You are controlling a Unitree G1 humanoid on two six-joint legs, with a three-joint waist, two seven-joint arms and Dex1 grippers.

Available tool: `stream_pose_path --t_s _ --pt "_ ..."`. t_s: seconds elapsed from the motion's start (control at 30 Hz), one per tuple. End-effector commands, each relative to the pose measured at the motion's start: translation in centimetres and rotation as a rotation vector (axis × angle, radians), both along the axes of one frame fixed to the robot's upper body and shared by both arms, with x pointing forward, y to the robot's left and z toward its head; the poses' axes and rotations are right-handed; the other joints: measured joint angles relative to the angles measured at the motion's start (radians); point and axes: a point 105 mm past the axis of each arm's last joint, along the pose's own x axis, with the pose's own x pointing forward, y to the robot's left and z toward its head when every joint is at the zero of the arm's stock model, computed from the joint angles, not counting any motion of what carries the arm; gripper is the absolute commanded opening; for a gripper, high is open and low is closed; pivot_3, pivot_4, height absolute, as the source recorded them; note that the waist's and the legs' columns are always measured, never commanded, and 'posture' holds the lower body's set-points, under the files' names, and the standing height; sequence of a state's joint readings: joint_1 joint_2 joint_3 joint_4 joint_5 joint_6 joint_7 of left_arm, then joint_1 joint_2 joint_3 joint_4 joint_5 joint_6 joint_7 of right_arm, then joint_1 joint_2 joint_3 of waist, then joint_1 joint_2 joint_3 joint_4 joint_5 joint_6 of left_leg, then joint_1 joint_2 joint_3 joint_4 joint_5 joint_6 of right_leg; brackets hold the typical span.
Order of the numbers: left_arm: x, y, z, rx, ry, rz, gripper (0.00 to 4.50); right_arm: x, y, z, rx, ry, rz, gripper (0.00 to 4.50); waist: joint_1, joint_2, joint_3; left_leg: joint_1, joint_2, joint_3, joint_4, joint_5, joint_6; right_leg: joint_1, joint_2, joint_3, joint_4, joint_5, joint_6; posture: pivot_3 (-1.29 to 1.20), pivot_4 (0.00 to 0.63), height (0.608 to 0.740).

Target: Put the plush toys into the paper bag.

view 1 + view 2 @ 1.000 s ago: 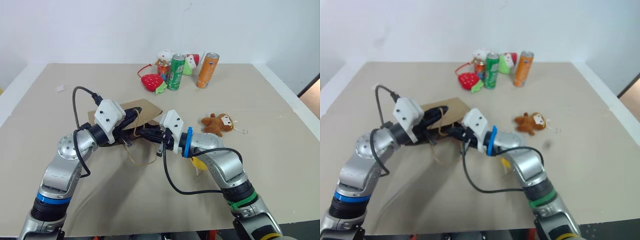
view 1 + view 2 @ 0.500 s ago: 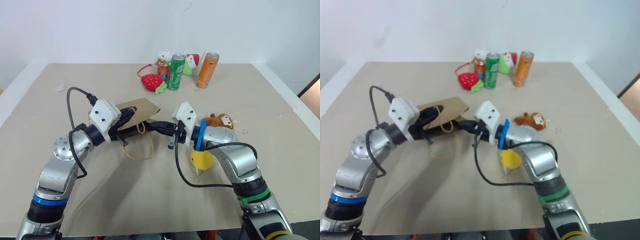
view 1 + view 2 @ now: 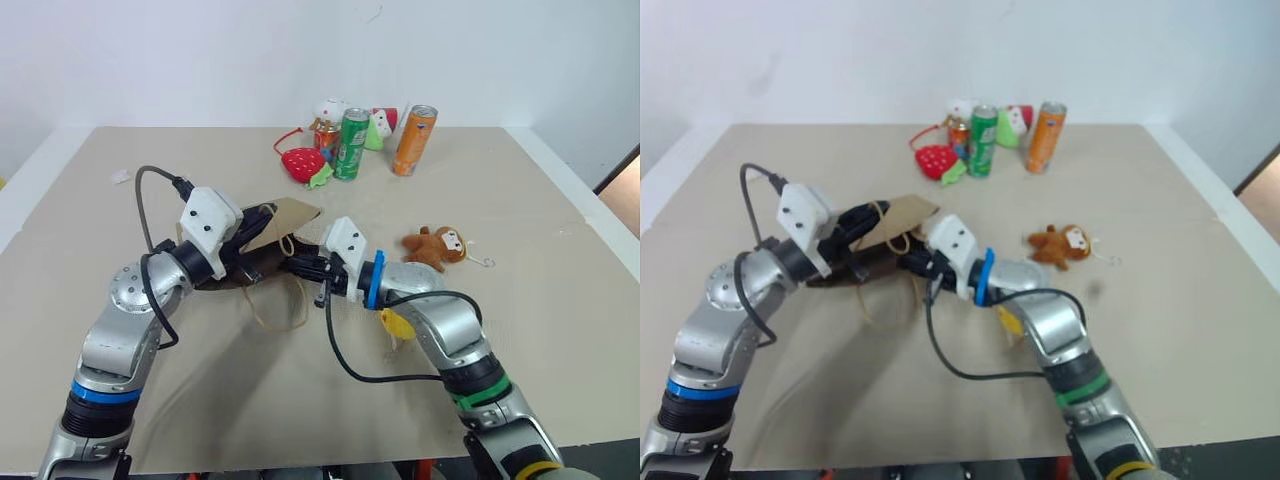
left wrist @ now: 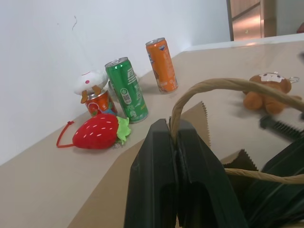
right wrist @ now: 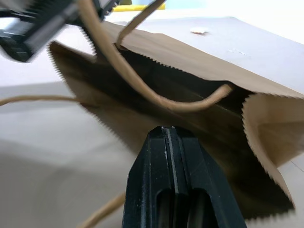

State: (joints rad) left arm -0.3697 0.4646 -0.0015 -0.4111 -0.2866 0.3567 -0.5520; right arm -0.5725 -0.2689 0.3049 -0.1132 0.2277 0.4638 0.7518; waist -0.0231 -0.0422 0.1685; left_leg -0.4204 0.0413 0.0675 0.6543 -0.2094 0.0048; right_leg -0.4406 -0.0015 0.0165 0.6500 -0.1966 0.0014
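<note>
Your left gripper (image 4: 173, 142) pinches the kraft paper bag's (image 3: 296, 213) tan cord handle (image 4: 213, 86); your right gripper (image 5: 172, 137), pressed together, faces its serrated mouth. Monkey plush (image 3: 436, 247) lies centre-right.

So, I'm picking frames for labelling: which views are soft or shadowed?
Left wrist view: the black fingers are blurred up close, while the green can is crisp. Right wrist view: the brown kraft paper bag has a dark, shadowed mouth. Left eye view: even light, with soft arm shadows on the beige table.
</note>
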Motion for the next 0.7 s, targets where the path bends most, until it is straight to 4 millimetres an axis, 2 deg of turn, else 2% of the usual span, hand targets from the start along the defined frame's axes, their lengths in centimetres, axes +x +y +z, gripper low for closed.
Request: stream_pose_path --t_s 0.03,0.13,0.33,0.43,0.57,0.7 --pt "-0.5 -0.2 1.7 -0.026 -0.064 0.003 0.00 0.2 1.0 1.1 0.018 -0.050 0.018 0.04 0.000 0.000 0.000 0.000 0.000 0.000 0.000 0.000 0.000 0.000 0.000 0.000 0.000 0.000 0.000 0.00 0.150 0.740" --pt "-0.5 -0.3 2.0 -0.040 -0.073 0.012 0.00 0.4 1.3 -0.1 0.008 -0.017 0.014 0.04 0.000 0.000 0.000 0.000 0.000 0.000 0.000 0.000 0.000 0.000 0.000 0.000 0.000 0.000 0.000 0.00 0.150 0.740" --pt "-0.6 -0.4 2.4 -0.052 -0.087 0.025 0.00 0.6 0.7 -5.6 -0.097 0.097 -0.025 0.04 0.001 0.000 0.000 0.000 0.000 0.000 0.000 0.000 0.000 0.000 0.000 0.000 0.000 0.000 0.000 0.00 0.150 0.740" --pt "-0.8 -0.5 2.3 -0.053 -0.085 0.026 0.00 0.8 0.4 -7.5 -0.134 0.134 -0.050 0.04 0.000 0.000 0.000 0.000 0.000 0.000 0.000 0.000 0.000 0.000 0.000 0.001 0.000 0.000 0.000 0.00 0.150 0.740" --pt "-0.8 -0.4 2.4 -0.065 -0.087 0.033 0.00 1.2 0.5 -7.9 -0.136 0.135 -0.066 0.04 0.000 -0.001 -0.001 0.003 0.001 0.000 0.000 0.000 0.000 0.002 0.001 0.000 0.000 0.001 -0.002 0.00 0.150 0.740" --pt "-1.3 -0.7 4.2 -0.067 -0.178 0.014 0.00 1.1 0.5 -7.8 -0.134 0.132 -0.063 0.04 0.000 -0.001 -0.001 0.005 0.002 0.001 0.000 0.001 -0.001 0.003 0.002 0.001 0.000 0.000 -0.005 0.00 0.150 0.740"
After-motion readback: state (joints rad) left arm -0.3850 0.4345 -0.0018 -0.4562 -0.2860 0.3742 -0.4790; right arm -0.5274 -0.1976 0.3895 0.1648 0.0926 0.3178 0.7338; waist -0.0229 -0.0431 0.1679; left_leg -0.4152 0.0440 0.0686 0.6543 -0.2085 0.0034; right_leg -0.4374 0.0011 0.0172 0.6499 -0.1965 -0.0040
